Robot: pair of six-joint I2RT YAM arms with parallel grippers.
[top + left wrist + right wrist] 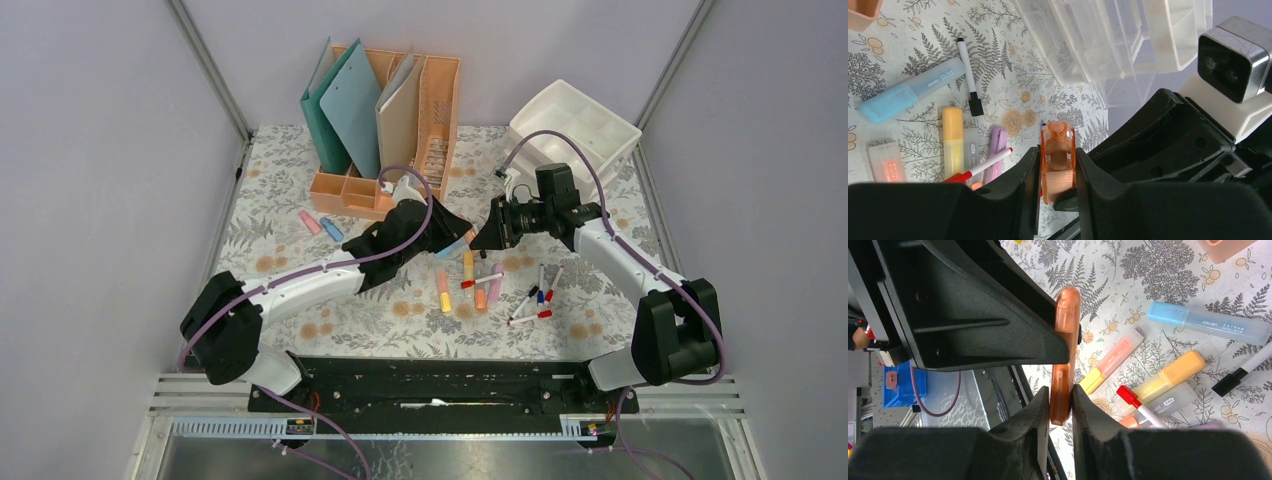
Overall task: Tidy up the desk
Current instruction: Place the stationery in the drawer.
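The desk is covered in a white-grey cloth printed with ferns and flowers. Both grippers meet above its middle and share one orange highlighter. My left gripper is shut on one end of it; in the left wrist view the orange body sits between the fingers of this gripper. My right gripper is shut on the other end; in the right wrist view the highlighter runs from this gripper up into the left gripper's black fingers.
Loose highlighters and thin markers lie under the grippers, with a blue highlighter nearby. Pink and blue ones lie left. A peach file rack with folders stands at the back, a white drawer unit back right.
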